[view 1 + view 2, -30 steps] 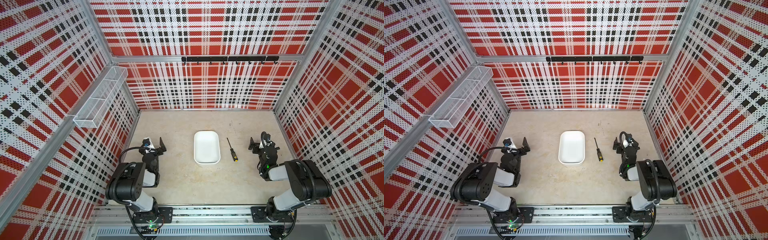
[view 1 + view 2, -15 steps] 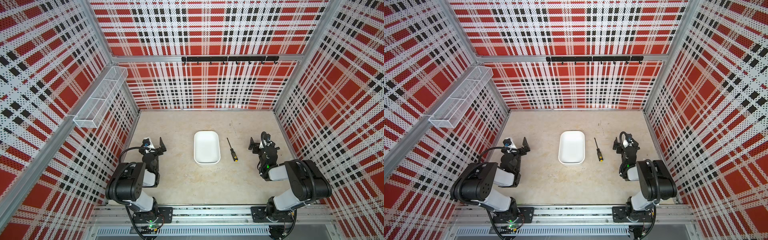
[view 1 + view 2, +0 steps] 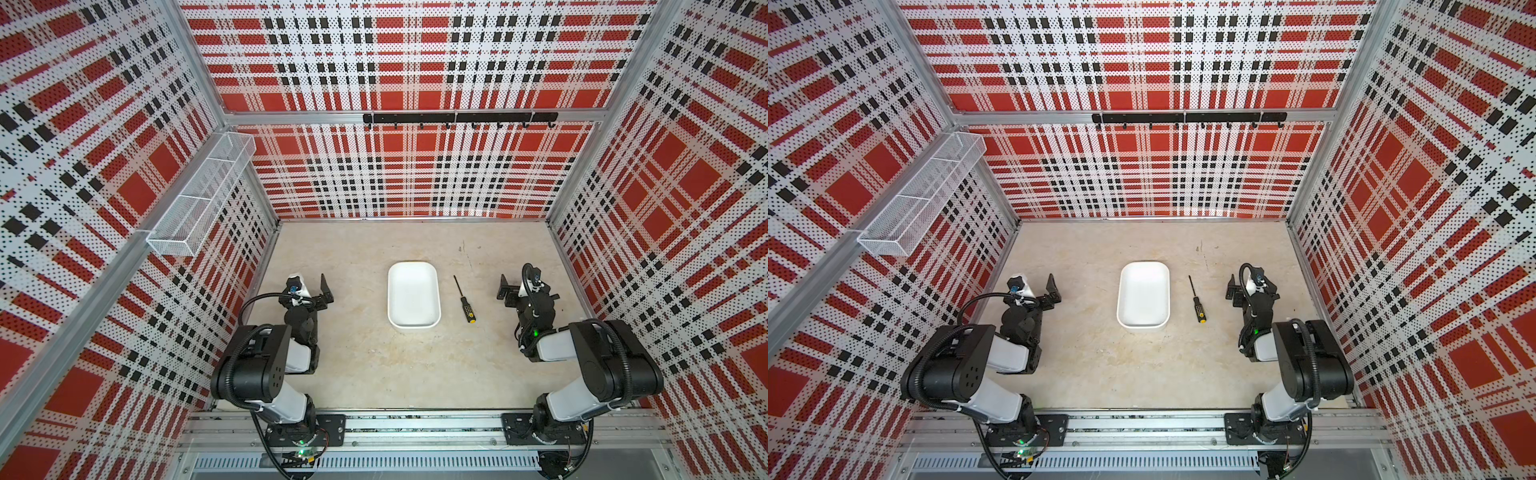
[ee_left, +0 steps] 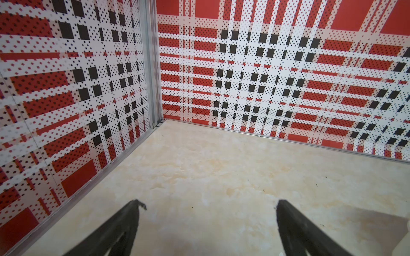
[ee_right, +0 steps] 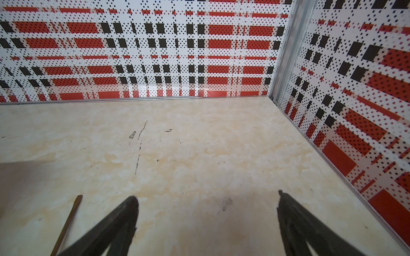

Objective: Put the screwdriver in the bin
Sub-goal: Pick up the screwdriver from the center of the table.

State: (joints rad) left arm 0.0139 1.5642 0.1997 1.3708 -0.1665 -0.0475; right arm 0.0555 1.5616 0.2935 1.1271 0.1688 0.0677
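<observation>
The screwdriver is laid flat on the table, just beside the bin but apart from it, on the side of the right claw, its yellow butt turned toward the robot; that claw is held low with jaws spread apart; the left claw is likewise spread apart, across the bin.

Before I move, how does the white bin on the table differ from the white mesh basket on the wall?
The bin is smooth solid plastic; the mesh basket is open wire. The bin lies flat on the table; the mesh basket hangs high on the side wall. The bin is one open tray; the mesh basket is long, split into compartments. Both are white and look empty.
</observation>
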